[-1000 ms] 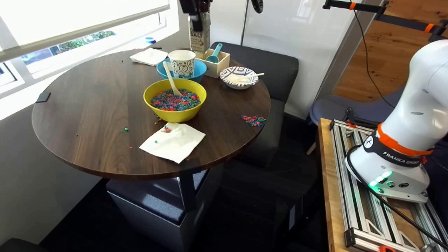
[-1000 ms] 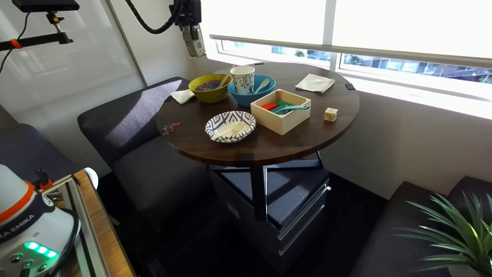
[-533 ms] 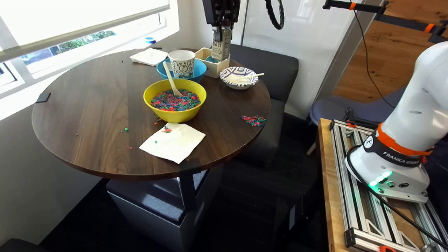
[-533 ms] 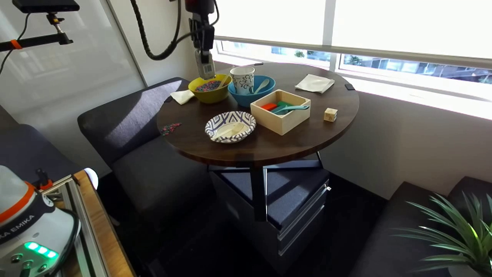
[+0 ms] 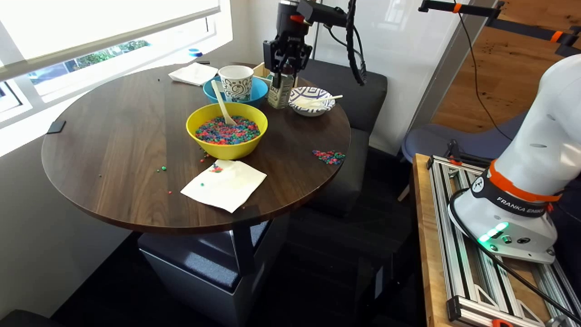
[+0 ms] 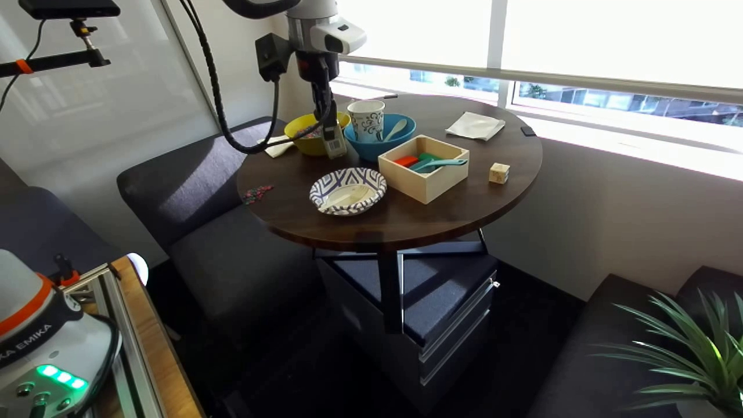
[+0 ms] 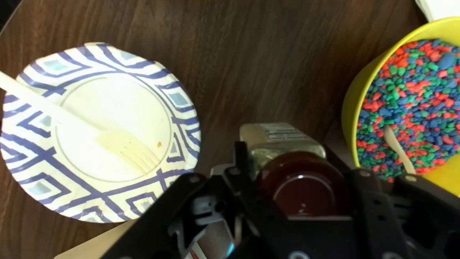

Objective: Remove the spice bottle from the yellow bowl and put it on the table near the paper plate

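Observation:
The spice bottle (image 5: 279,95) has a dark red-brown cap and a pale label. My gripper (image 5: 285,81) points down with a finger on each side of it. The bottle tilts slightly, low over or on the dark table (image 5: 127,136); I cannot tell if it touches. In an exterior view the bottle (image 6: 335,145) is in front of the yellow bowl (image 6: 313,148). In the wrist view the bottle (image 7: 284,133) is in my gripper (image 7: 285,158), between the patterned paper plate (image 7: 46,172) and the yellow bowl (image 7: 354,97), which holds coloured bits and a spoon. A fork lies in the plate.
A blue bowl (image 6: 371,152) with a white cup (image 6: 368,116) stands close beside the bottle. A wooden box (image 6: 426,183) with scoops is near the plate. Napkins (image 5: 224,186), spilled bits (image 5: 329,157) and a wooden block (image 6: 499,173) lie on the table.
My gripper has come down with the bottle held throughout. In both exterior views it moved right and downward, from high above the table to tabletop height between the bowls and the plate.

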Action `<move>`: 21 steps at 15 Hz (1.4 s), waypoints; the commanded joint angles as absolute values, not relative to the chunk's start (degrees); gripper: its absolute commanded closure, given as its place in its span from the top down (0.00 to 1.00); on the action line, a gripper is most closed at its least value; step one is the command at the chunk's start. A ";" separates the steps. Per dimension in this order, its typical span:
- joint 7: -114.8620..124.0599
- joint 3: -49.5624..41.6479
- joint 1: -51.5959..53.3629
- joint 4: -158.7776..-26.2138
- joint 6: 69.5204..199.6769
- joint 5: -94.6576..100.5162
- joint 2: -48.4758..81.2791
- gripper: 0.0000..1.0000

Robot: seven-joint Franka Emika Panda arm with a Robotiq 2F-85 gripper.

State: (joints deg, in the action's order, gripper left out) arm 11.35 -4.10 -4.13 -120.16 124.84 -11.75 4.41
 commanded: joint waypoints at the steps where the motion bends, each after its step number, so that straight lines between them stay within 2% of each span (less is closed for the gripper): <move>1: 16.70 -3.55 -2.74 -124.83 129.21 -7.54 1.20 0.24; 6: 22.84 -3.02 -1.86 -124.87 127.35 -0.87 1.93 0.24; 15: 21.89 -3.29 -2.30 -124.90 127.05 -2.84 4.23 0.24; 16: 21.88 -3.29 -2.32 -124.78 126.77 -3.06 4.42 0.33; 17: 21.87 -3.28 -2.32 -124.72 126.52 -3.19 4.46 0.74; 18: 22.00 -3.29 -2.30 -124.67 126.47 -3.16 4.38 0.75; 19: 21.66 -3.23 -2.30 -124.62 126.38 -3.64 4.18 0.81; 21: 22.19 -3.19 -2.17 -124.63 126.40 -3.27 3.28 0.97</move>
